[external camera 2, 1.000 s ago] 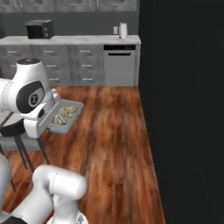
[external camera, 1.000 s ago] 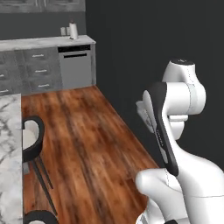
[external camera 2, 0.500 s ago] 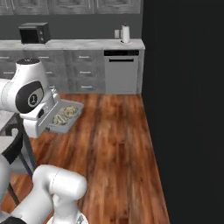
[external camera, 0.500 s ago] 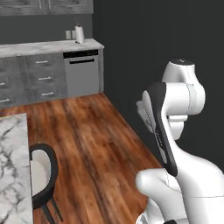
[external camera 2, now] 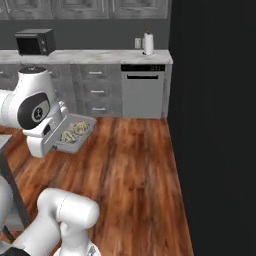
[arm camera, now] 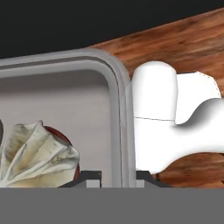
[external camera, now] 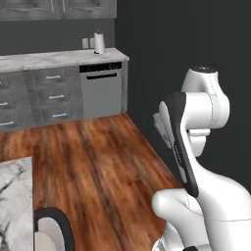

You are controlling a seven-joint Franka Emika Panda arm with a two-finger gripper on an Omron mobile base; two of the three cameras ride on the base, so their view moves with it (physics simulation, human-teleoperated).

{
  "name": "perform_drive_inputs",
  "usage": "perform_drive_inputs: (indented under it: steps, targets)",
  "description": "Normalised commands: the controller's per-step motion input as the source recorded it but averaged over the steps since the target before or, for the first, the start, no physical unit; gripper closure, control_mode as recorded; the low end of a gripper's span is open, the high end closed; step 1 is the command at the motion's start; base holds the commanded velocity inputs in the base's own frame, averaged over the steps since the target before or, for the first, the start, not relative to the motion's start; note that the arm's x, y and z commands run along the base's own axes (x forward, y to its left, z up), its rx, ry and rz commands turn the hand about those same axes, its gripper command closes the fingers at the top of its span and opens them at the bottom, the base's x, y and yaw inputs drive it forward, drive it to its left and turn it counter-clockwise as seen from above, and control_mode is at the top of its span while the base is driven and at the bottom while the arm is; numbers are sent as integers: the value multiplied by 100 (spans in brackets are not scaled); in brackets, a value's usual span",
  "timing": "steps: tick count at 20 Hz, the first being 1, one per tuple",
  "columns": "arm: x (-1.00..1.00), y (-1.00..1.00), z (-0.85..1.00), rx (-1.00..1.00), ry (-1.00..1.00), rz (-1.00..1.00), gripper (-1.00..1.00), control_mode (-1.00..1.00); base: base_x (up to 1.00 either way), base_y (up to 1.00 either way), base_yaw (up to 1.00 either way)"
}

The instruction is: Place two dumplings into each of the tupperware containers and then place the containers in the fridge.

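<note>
While the base faces the wooden floor [external camera 2: 130, 170] near the grey cabinets [external camera 2: 95, 90] and dishwasher [external camera 2: 142, 90], the gripper [arm camera: 116, 177] is clamped narrow on the rim of a tupperware container [external camera 2: 75, 132], one finger inside the wall and one outside. That tray hangs in the air just beside the arm's wrist, over the floor, with nothing under it. Dumplings [external camera 2: 74, 131] lie inside; the right base view suggests at least two pale lumps, and the hand view shows one folded dumpling [arm camera: 37, 151] close to the held edge, with something reddish-brown beneath it. So the filling of this container looks done, and it seems to be in transit. No fridge door or shelf is recognisable here, only a tall dark wall [external camera 2: 215, 125] on the right. Placing this container in the fridge is left, and I cannot tell where the second container stands.
</note>
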Motion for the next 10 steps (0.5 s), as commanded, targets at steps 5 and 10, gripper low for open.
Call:
perform_drive_inputs:
  steps: [5,10]
  targets:
    - [0,0,0,0,0,0,100,100,100,-50,32]
    - [0,0,0,0,0,0,100,100,100,-44,49]
